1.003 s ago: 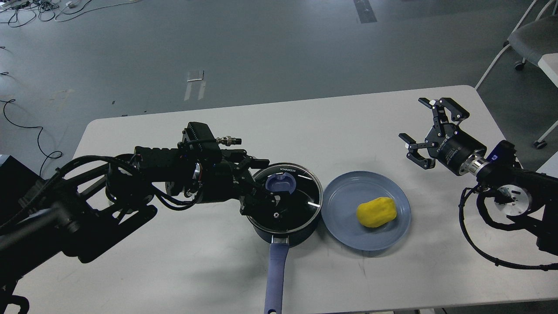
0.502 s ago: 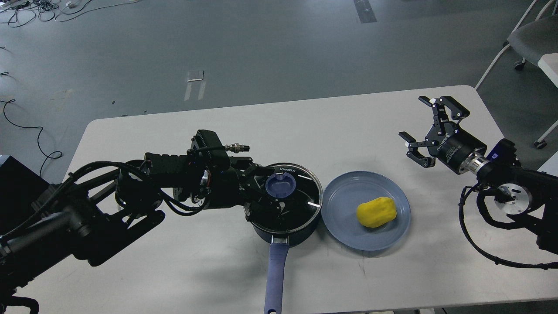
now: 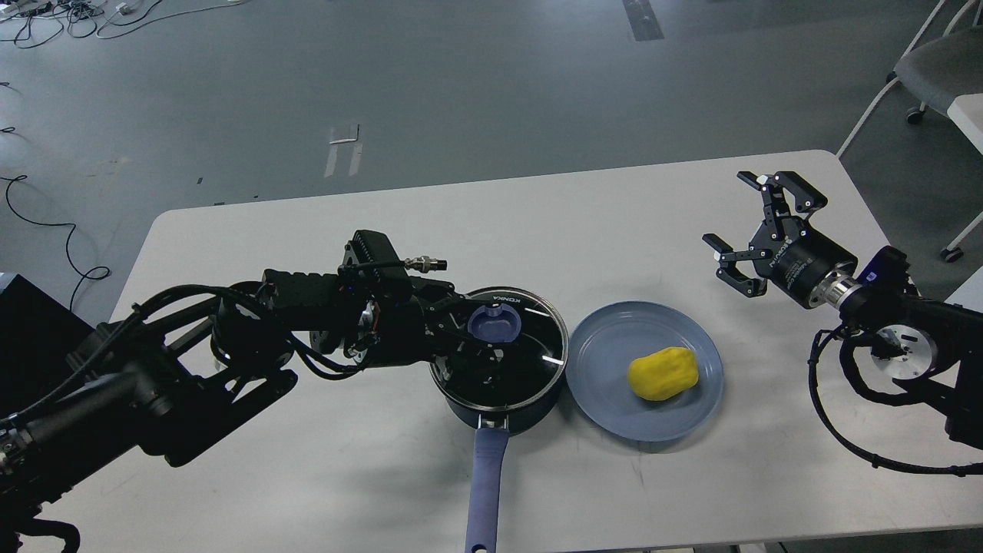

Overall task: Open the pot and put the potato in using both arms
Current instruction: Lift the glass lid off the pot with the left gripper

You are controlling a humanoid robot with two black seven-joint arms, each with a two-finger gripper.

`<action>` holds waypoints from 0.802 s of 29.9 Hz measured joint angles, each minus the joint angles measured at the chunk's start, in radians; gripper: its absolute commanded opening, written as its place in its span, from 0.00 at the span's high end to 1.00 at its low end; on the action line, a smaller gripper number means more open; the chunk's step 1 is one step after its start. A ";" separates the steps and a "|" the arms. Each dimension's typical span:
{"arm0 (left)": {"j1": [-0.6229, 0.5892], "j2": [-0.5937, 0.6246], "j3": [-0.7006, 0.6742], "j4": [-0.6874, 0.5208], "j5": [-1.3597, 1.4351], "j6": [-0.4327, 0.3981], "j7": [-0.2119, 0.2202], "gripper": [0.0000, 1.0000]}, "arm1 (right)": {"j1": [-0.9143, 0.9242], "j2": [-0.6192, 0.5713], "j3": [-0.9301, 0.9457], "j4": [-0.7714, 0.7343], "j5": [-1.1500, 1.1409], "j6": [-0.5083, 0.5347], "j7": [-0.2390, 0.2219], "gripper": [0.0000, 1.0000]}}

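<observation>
Fingers [image 3: 474, 329] seemingly straddle the KONKA-marked lid's [image 3: 530, 349] knob [image 3: 494, 323]; right fingers [image 3: 743, 223] spread wide.

two black arms with silver joints, looping black cables and clawed hands bearing white lettering.

Pot [image 3: 499, 384]: black body, blue-purple handle. Lid [image 3: 530, 338]: clear glass over the dark interior, steel-grey rim with white lettering, blue knob [image 3: 494, 323]. Potato [image 3: 663, 373]: uniform bright yellow. Plate [image 3: 614, 399]: plain blue-grey. Table [image 3: 537, 223]: plain off-white. Left gripper [image 3: 468, 338]: black. Right gripper [image 3: 749, 230]: black with white fingertip pads and white lettering on its body. Floor [image 3: 461, 77]: dull grey with paler tape marks.
</observation>
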 measured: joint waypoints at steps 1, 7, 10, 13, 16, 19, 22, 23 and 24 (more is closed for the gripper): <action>0.000 -0.001 -0.001 0.000 0.001 0.000 0.000 0.60 | 0.000 0.000 0.000 0.000 0.000 0.000 0.000 0.00; -0.014 0.011 -0.005 -0.007 0.002 0.000 0.000 0.60 | 0.001 0.000 0.001 0.000 0.000 0.000 0.000 0.00; -0.032 0.042 -0.008 -0.029 0.002 0.000 0.000 0.60 | 0.002 0.000 0.001 0.000 -0.001 0.000 0.000 0.00; -0.071 0.102 -0.009 -0.055 -0.032 -0.002 0.001 0.60 | 0.002 0.000 0.002 0.000 0.000 0.000 0.000 0.00; -0.097 0.174 -0.010 -0.077 -0.091 -0.002 0.000 0.59 | 0.002 0.000 0.002 0.000 0.000 0.000 0.000 0.00; -0.109 0.270 -0.007 -0.089 -0.138 0.002 0.000 0.59 | 0.002 0.000 0.002 0.000 0.000 0.000 0.000 0.00; -0.102 0.361 -0.001 -0.090 -0.166 0.020 0.001 0.59 | 0.002 0.000 0.002 0.000 0.000 0.000 0.000 0.00; -0.092 0.393 0.005 -0.087 -0.172 0.033 0.000 0.59 | 0.002 0.000 0.002 0.001 0.000 0.000 0.000 0.00; -0.076 0.425 0.016 -0.081 -0.178 0.051 0.000 0.59 | 0.002 0.000 0.002 0.001 0.000 0.000 0.000 0.00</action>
